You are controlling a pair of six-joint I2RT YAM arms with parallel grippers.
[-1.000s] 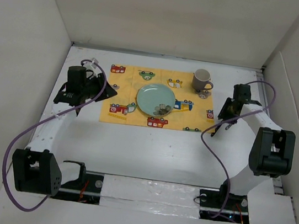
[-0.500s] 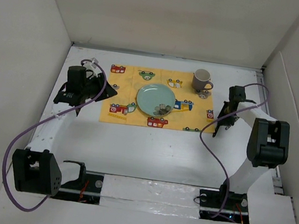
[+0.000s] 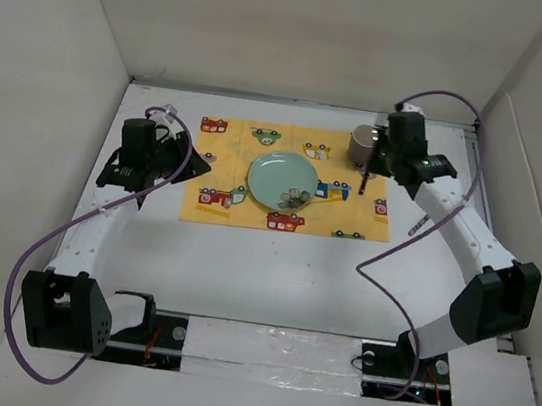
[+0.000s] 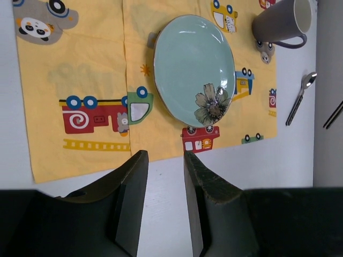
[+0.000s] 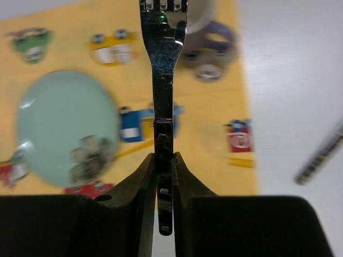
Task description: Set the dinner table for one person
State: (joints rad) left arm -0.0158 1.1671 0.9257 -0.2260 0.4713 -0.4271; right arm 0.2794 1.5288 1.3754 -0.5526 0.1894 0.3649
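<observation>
Right pincer (image 5: pixel 162 160) grasps one fork (image 5: pixel 163 80), tine tips cut off | left pincer (image 4: pixel 163 160) released | on cloth (image 4: pixel 80 69): one plate (image 4: pixel 187 64), one mug (image 4: pixel 278 21) | beside cloth: one spoon (image 4: pixel 298 101)

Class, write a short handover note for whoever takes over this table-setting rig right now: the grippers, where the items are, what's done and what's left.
Right gripper: shut on the fork, held above the yellow cloth near the mug.
Left gripper: open, empty, by the cloth's left edge.
Done: plate on the cloth, mug at its far right corner.
Left: lay the fork beside the plate. The spoon lies on the white table right of the cloth and probably needs placing too.
</observation>
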